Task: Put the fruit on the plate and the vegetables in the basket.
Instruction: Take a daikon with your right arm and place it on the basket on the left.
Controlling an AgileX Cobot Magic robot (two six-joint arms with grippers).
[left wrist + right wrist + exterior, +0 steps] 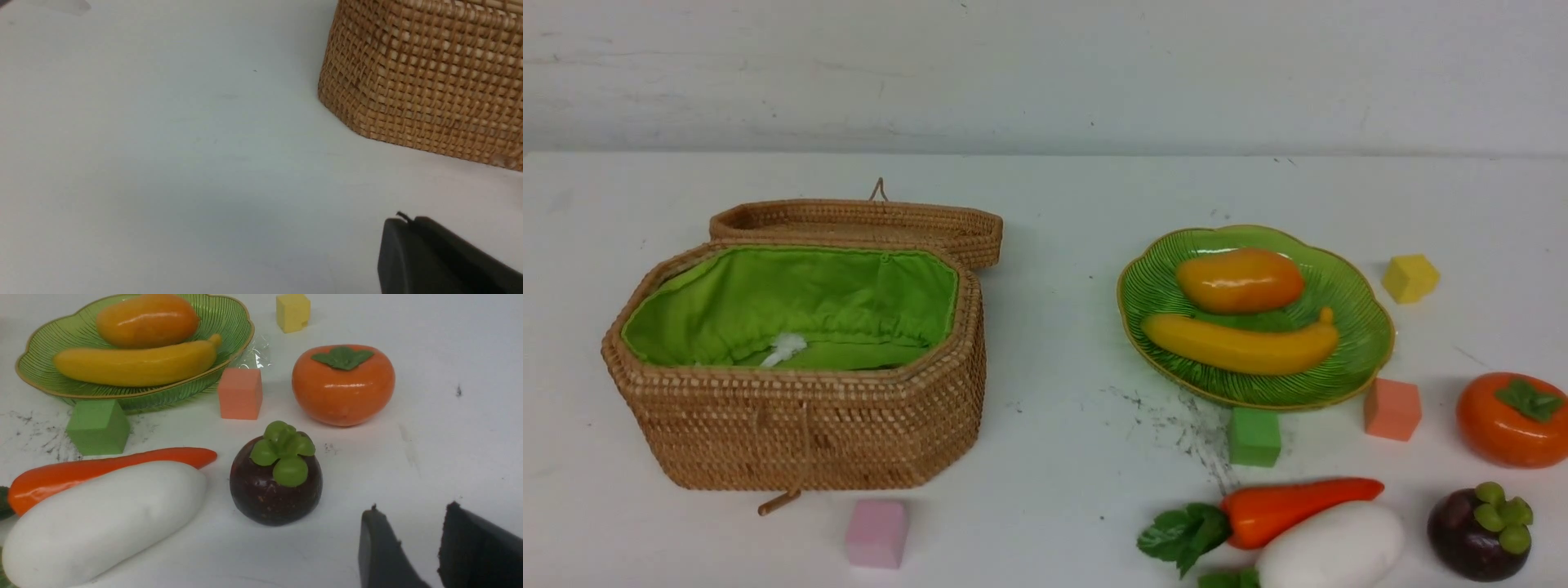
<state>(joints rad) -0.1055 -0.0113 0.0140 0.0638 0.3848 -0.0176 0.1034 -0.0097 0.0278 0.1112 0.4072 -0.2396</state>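
Note:
The green plate [1364,335] [41,351] holds the mango [1240,280] [147,319] and the banana [1241,343] [135,365]. The persimmon [1512,418] [342,386] and the mangosteen [1478,529] [276,475] sit on the table at the right. The carrot [1294,506] [102,467] and the white radish [1331,545] [102,520] lie side by side at the front. The wicker basket [800,408] [425,77] stands open at the left, a small white thing showing inside. My left gripper [408,222] is shut and empty beside the basket's wall. My right gripper [412,512] is open and empty, near the mangosteen. Neither shows in the front view.
Foam cubes lie around: yellow [1410,278] [292,312], orange-pink [1392,408] [240,393] and green [1254,437] [98,426] by the plate, pink [876,532] in front of the basket. The basket's lid [858,220] lies open behind it. Dark scuffs [1176,420] mark the table.

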